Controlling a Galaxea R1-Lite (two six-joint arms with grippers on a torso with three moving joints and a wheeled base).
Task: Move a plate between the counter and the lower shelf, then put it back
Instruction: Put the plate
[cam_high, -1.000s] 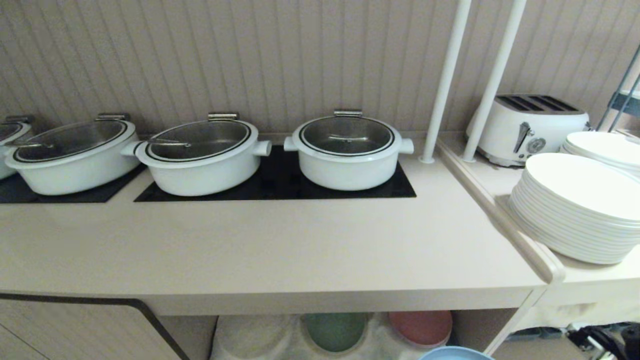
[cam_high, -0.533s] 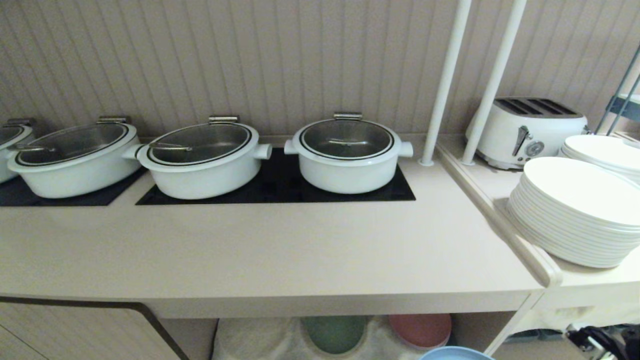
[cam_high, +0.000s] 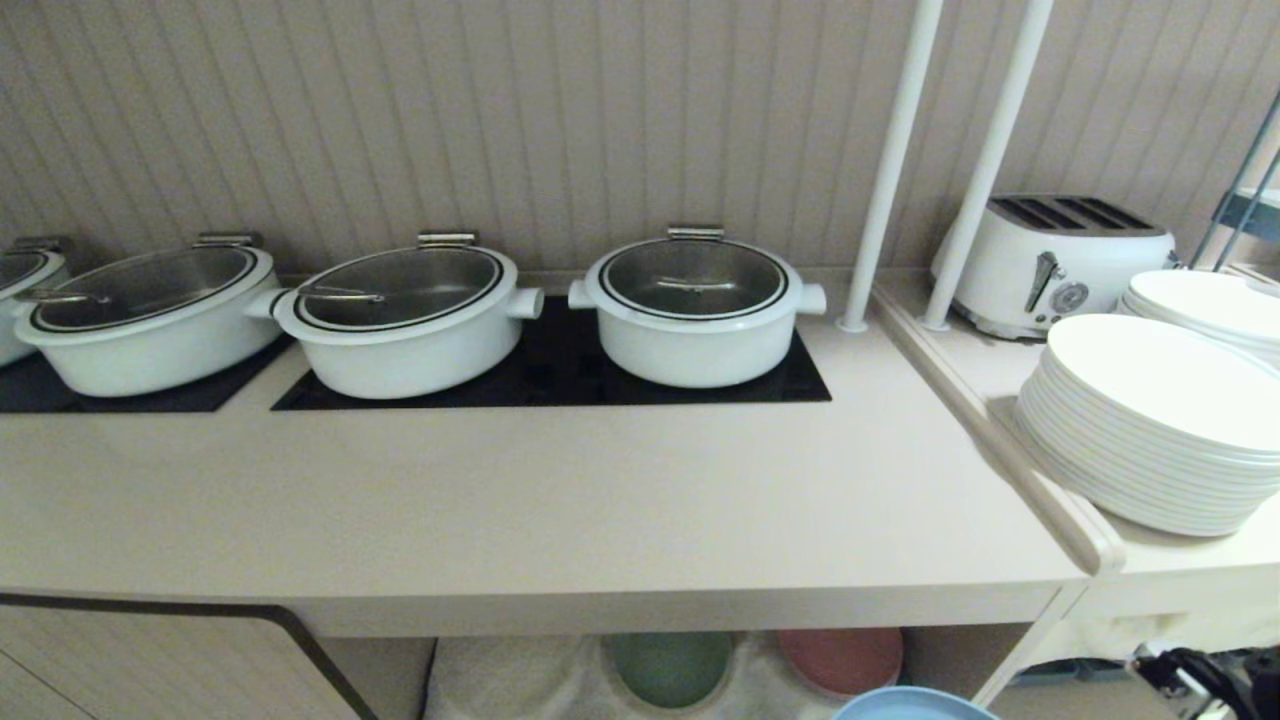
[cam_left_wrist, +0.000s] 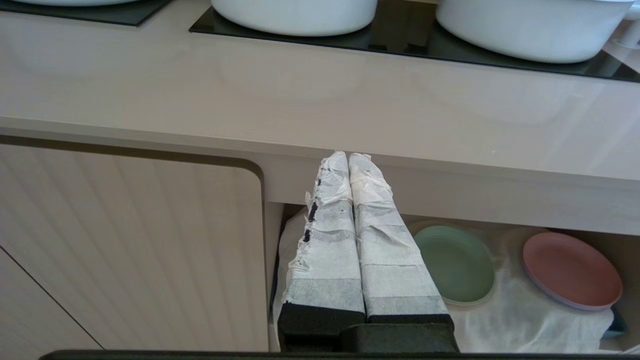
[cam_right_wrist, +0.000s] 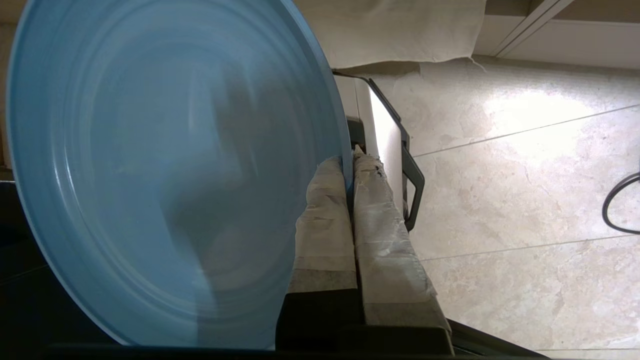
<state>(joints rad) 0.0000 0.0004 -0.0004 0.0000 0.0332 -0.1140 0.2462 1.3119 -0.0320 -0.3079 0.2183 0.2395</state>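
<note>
The right hand (cam_right_wrist: 350, 165) pinches the plate (cam_right_wrist: 165, 170) by its rim, low before the counter (cam_high: 560, 500); the left hand (cam_left_wrist: 350, 162) is closed, empty; so thin a grip risks the plate swinging or slipping, or clipping the counter's edge.

Ribbed beige wall panelling (cam_high: 560, 110) behind; two white round poles (cam_high: 890, 160) rise at right. Glossy cream marble-look floor tiles (cam_right_wrist: 525, 200) w/ bright light patch.
</note>
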